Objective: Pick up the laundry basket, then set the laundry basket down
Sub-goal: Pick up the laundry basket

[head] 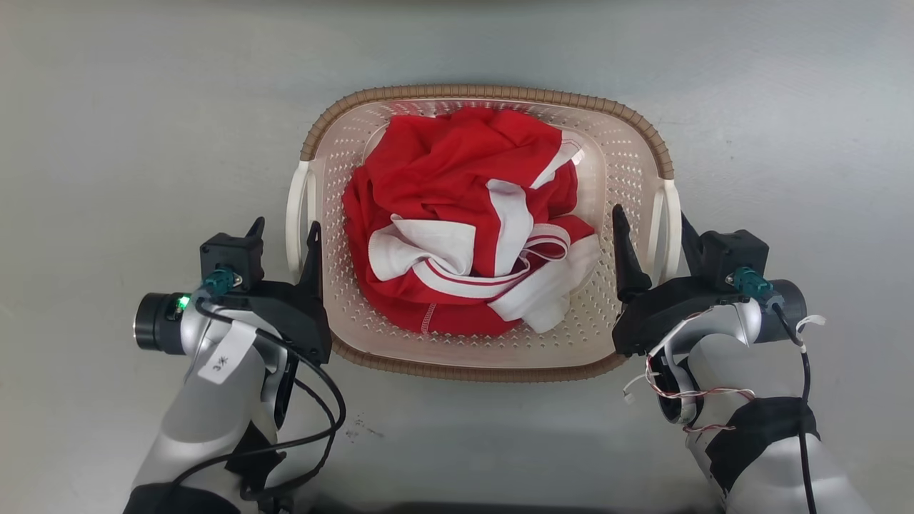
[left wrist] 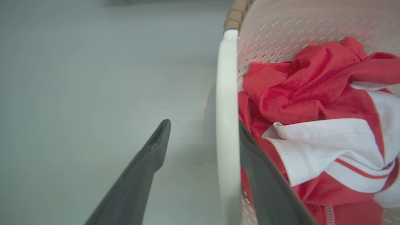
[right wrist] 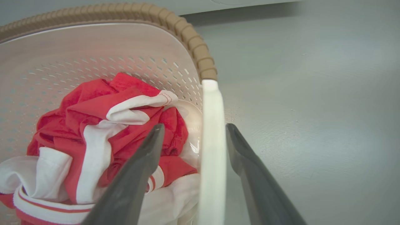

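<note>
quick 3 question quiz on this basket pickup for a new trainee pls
1. True or false: the left gripper is shut tight on the laundry basket.
2. What lies in the basket? A) red and white clothing B) blue towels C) nothing
3. Fill in: the right gripper has one finger on each side of the white ____.
Key: 1 false, it is open around the left handle. 2 A. 3 right handle.
</note>
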Available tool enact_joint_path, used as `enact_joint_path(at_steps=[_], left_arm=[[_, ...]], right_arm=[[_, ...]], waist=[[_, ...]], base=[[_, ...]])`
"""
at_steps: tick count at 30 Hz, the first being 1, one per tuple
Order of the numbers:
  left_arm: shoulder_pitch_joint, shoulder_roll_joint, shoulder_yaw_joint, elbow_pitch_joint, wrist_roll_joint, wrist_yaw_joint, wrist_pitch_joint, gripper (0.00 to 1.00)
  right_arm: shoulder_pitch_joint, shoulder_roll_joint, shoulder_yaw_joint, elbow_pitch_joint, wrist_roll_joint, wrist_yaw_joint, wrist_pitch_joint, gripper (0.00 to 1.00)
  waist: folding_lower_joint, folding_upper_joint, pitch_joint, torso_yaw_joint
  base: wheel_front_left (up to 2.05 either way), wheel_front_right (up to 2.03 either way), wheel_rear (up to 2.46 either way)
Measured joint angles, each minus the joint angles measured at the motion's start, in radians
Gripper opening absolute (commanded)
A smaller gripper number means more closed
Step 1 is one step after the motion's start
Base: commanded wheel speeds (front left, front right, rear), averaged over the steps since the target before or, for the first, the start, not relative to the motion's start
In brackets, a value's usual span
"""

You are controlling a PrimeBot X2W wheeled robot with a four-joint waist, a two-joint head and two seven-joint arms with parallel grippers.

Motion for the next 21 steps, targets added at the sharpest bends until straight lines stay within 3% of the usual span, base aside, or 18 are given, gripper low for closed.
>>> enact_joint_path(at_steps=[5,6,7,8,9,11,12,13,14,17,21], left_arm=[[-0.026,-0.003,-0.007,0.027,-0.003,-0.008,0.000,1.00],[-0.031,-0.003,-0.008,0.032,-0.003,-0.008,0.000,1.00],[-0.037,-0.003,-0.012,0.040,-0.003,-0.017,0.000,0.98],[-0.040,-0.003,-0.016,0.046,-0.003,-0.017,0.000,0.73],[-0.042,-0.003,-0.019,0.053,-0.003,-0.017,0.000,0.49],[-0.049,-0.006,-0.025,0.063,-0.005,-0.027,0.000,0.29],[-0.053,-0.007,-0.031,0.066,-0.005,-0.034,0.000,0.29],[-0.056,-0.008,-0.037,0.068,-0.007,-0.038,0.000,0.10],[-0.056,-0.008,-0.039,0.070,-0.010,-0.042,0.000,0.00],[-0.057,-0.005,-0.053,0.077,-0.023,-0.042,-0.001,0.00],[-0.058,-0.003,-0.068,0.083,-0.056,-0.044,-0.004,0.00]], right_arm=[[-0.001,0.000,0.012,0.015,0.011,-0.001,0.000,1.00],[-0.002,0.000,0.014,0.019,0.015,-0.001,0.000,0.94],[-0.006,0.000,0.016,0.026,0.016,-0.001,0.000,0.72],[-0.009,0.000,0.017,0.030,0.016,-0.001,0.000,0.53],[-0.014,0.000,0.018,0.033,0.020,-0.001,0.000,0.47],[-0.020,0.000,0.020,0.036,0.025,-0.002,0.000,0.38],[-0.020,0.000,0.023,0.038,0.027,-0.005,0.000,0.38],[-0.020,0.000,0.026,0.039,0.033,-0.006,0.000,0.33],[-0.021,0.001,0.030,0.040,0.040,-0.009,0.000,0.25],[-0.027,0.002,0.038,0.048,0.051,-0.009,0.000,0.00],[-0.039,0.002,0.044,0.062,0.062,-0.010,-0.001,0.00]], waist=[[0.0000,0.0000,0.006,0.001],[0.0000,0.0000,0.007,0.001],[0.0000,0.0000,0.009,0.000],[0.0000,0.0000,0.011,0.000],[0.0000,0.0000,0.012,0.000],[0.0000,0.0000,0.014,0.000],[0.0000,0.0000,0.015,0.000],[0.0000,0.0000,0.016,-0.001],[0.0000,0.0000,0.017,-0.001],[-0.0002,-0.0001,0.019,-0.003],[-0.0003,-0.0001,0.018,-0.006]], base=[[0.00,0.00,0.00],[0.00,0.00,0.00],[0.00,0.00,0.00],[0.00,0.00,0.00],[0.00,0.00,0.00],[0.00,0.00,0.00],[0.00,0.00,0.00],[0.00,0.00,0.00],[0.00,0.00,0.00],[0.00,0.00,0.00],[0.00,0.00,0.00]])
